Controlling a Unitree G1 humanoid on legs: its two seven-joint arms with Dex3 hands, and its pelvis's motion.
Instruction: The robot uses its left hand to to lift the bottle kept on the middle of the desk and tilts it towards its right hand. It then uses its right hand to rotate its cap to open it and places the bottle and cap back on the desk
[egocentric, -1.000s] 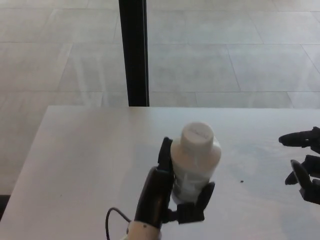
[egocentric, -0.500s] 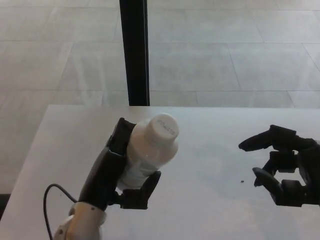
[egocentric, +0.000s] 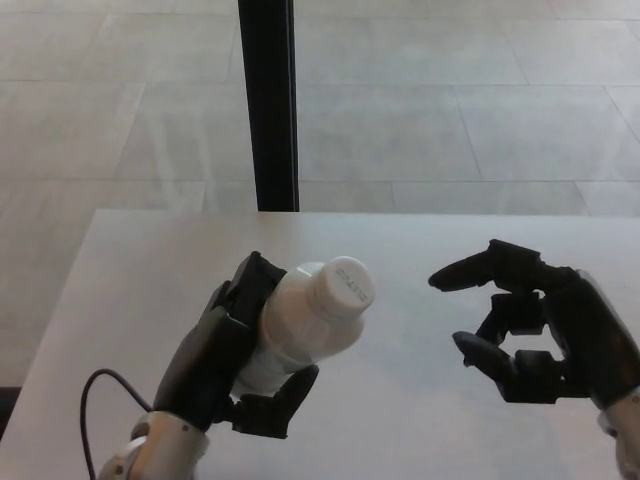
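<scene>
Gripping the white bottle (egocentric: 300, 325), the left hand (egocentric: 225, 355) is seen coming in from the lower left, with its black fingers (egocentric: 270, 408) wrapped round the bottle's body. The bottle is held up off the desk (egocentric: 130, 290) and is tipped over toward the right hand (egocentric: 530, 330), so its round white cap (egocentric: 345, 287) points that way. The cap is seen on the bottle's neck. The right hand is held open with nothing in it, its thumb and fingers spread apart, and it is kept near the cap but not touching it. Only bare desk top is seen between the cap and the right hand, so nothing is found in the way there. A thin black cable (egocentric: 95, 400) is looped beside the left wrist at the lower left. Behind the desk, a dark upright post (egocentric: 267, 105) is seen against a pale tiled floor (egocentric: 450, 110).
</scene>
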